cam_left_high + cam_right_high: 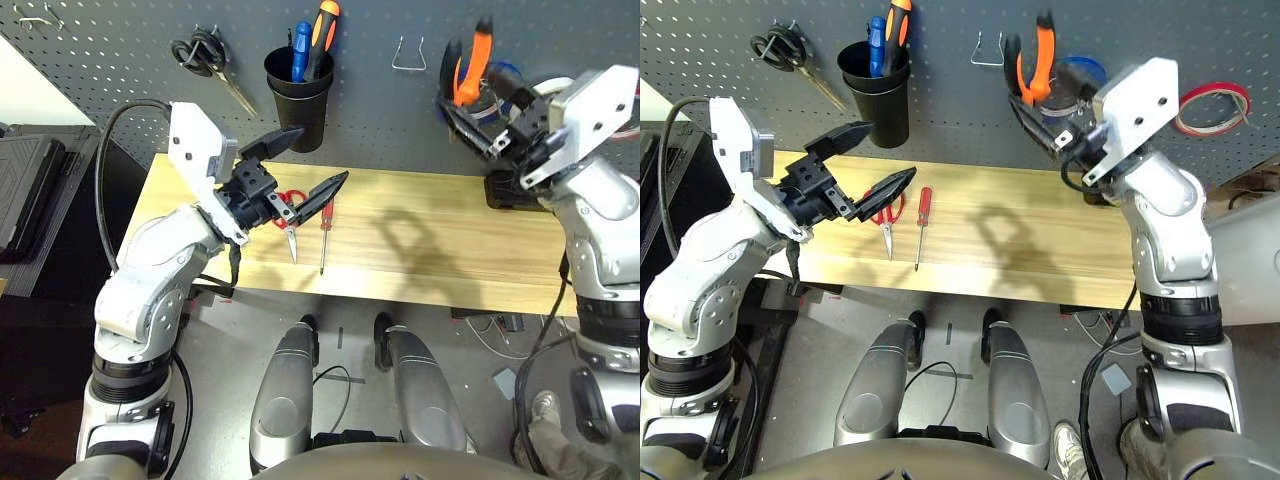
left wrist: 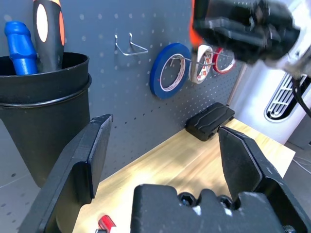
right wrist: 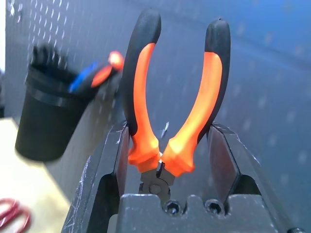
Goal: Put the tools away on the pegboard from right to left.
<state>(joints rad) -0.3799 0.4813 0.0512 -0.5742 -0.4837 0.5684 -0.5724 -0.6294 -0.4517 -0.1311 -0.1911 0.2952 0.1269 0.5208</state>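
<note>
My right gripper point(image 3: 170, 143) is shut on the orange-and-black needle-nose pliers point(image 3: 141, 97), handles up, close against the dark grey pegboard point(image 1: 100, 50) at its right part point(image 1: 470, 75). Whether the pliers touch a hook I cannot tell. The thin red tape ring point(image 1: 1212, 108) hangs on the pegboard further right. On the wooden table point(image 1: 440, 260) lie the red-handled scissors point(image 1: 291, 225) and, just to their right, the slim red-handled screwdriver point(image 1: 324, 235). My left gripper point(image 1: 321, 154) hovers open high above the table with nothing between its fingers.
A black cup point(image 1: 298, 100) on the pegboard holds a blue and an orange-black handle. Black-handled scissors point(image 1: 205, 55) hang to its left, and a bare metal hook point(image 1: 408, 55) to its right. Blue point(image 2: 169, 69) and white point(image 2: 204, 63) tape rolls hang nearby. A small black case point(image 2: 210, 120) lies at the table's back right.
</note>
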